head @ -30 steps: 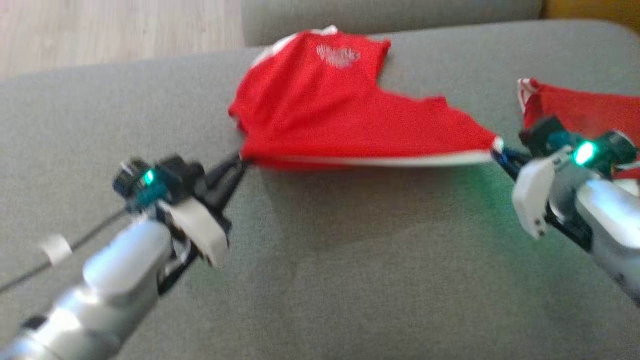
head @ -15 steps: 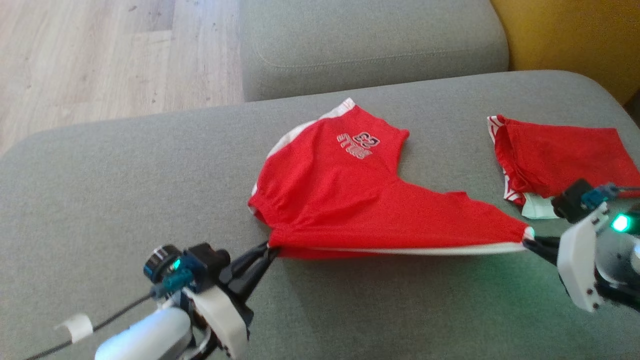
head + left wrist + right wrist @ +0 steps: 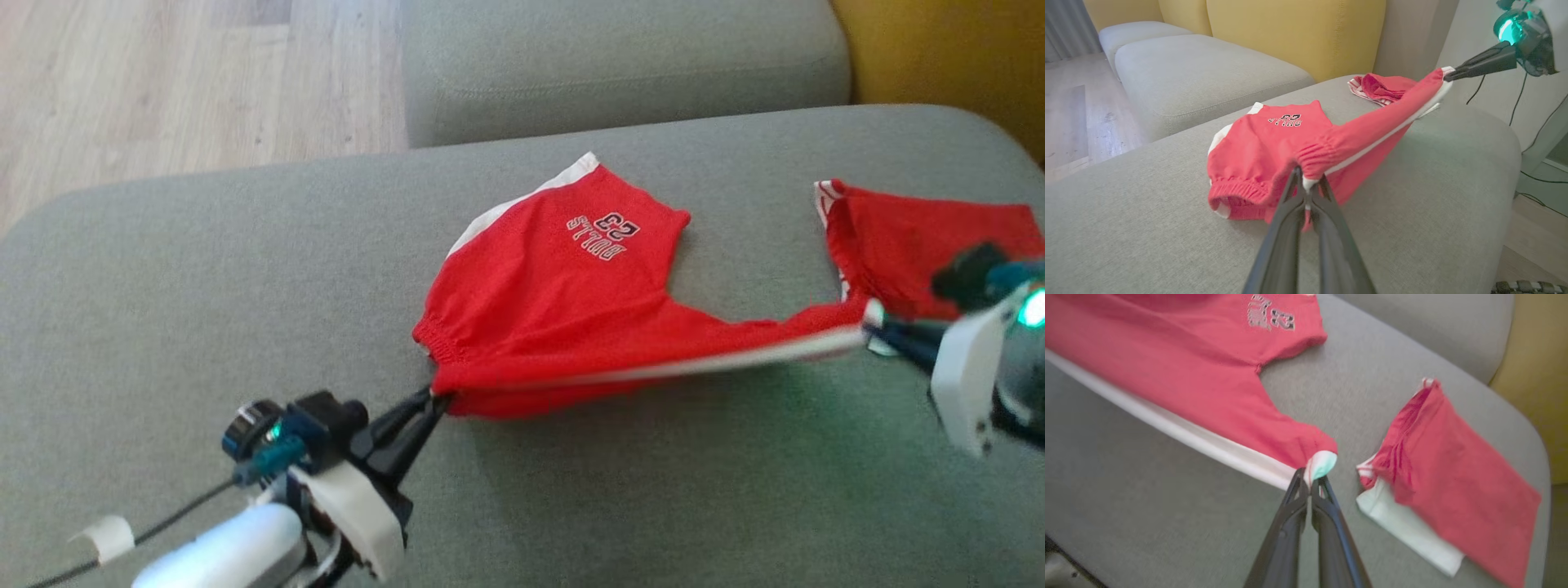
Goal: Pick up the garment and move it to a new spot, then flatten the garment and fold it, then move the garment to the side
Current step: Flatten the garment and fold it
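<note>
The garment is a pair of red shorts with white side stripes and dark lettering, spread over a grey sofa cushion. My left gripper is shut on its waistband corner near the cushion's front. My right gripper is shut on the white-trimmed hem corner of one leg and holds it raised above the cushion. The near edge of the shorts hangs taut between the two grippers, while the far leg lies on the cushion.
A second red and white garment lies folded on the cushion at the right, just behind my right gripper, and shows again. Another grey cushion sits behind, with a yellow backrest. Wooden floor lies at far left.
The right gripper has lifted the hem corner up and back, so the stretched edge now slants. The left gripper keeps its hold. The head camera has shifted.
</note>
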Motion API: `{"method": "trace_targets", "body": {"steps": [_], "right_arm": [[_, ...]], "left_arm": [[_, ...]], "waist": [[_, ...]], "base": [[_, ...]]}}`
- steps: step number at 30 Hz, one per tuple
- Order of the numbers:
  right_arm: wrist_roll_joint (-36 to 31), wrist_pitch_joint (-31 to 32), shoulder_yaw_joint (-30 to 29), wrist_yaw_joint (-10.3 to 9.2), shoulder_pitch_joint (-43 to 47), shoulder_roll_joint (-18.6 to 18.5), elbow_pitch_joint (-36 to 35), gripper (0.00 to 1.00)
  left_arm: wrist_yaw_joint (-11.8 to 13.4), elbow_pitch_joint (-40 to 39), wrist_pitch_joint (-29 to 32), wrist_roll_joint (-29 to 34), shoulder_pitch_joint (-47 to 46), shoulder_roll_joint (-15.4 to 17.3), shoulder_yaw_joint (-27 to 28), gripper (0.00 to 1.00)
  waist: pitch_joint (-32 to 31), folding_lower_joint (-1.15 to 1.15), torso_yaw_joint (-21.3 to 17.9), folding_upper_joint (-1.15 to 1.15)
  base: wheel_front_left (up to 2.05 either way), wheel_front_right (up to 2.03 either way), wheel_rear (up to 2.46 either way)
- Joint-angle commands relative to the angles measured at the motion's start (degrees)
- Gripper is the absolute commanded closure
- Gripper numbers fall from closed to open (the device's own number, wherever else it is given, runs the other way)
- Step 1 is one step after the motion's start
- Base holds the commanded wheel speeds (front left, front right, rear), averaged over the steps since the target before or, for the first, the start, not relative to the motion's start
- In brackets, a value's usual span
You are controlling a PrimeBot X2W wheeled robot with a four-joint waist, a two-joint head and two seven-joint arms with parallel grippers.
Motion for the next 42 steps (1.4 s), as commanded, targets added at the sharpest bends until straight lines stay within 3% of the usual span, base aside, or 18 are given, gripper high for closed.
{"method": "trace_targets", "body": {"steps": [1, 9, 21, 32, 42], "right_arm": [[-1.35, -1.34, -1.98, -0.05, -2.53, -1.22, 1.12, 1.0], [-5.38, -3.44, -5.21, -0.05, -11.48, 2.8, 7.6, 1.0], [-7.5, -2.17, -2.11, -0.05, -21.84, 8.09, 16.93, 1.0], [-8.49, -1.32, 0.18, -0.05, -30.43, 8.7, 23.66, 1.0], [-9.67, -1.81, 0.91, -0.05, -31.35, 9.86, 27.23, 1.0]], "left_arm": [[0.76, -0.94, -0.18, -0.43, -4.67, 2.29, 4.29, 1.0], [0.34, 2.67, 0.98, -0.38, -10.45, -0.25, 5.9, 1.0], [-1.62, 11.31, 1.48, 0.38, -16.78, -6.83, 5.41, 1.0], [-4.44, 20.52, 0.11, 1.31, -24.18, -13.44, 5.43, 1.0], [-6.94, 27.33, -1.71, 1.66, -26.7, -17.43, 4.48, 1.0]], "waist": [[1.77, 0.0, 0.96, 0.0], [8.6, 0.0, 5.48, 0.0], [15.49, 0.0, 12.18, 0.0], [22.82, 0.0, 16.58, 0.0], [25.29, 0.0, 18.69, 0.0]], "base": [[0.0, 0.0, 0.0], [0.0, 0.0, 0.0], [0.0, 0.0, 0.0], [0.0, 0.0, 0.0], [0.0, 0.0, 0.0]]}}
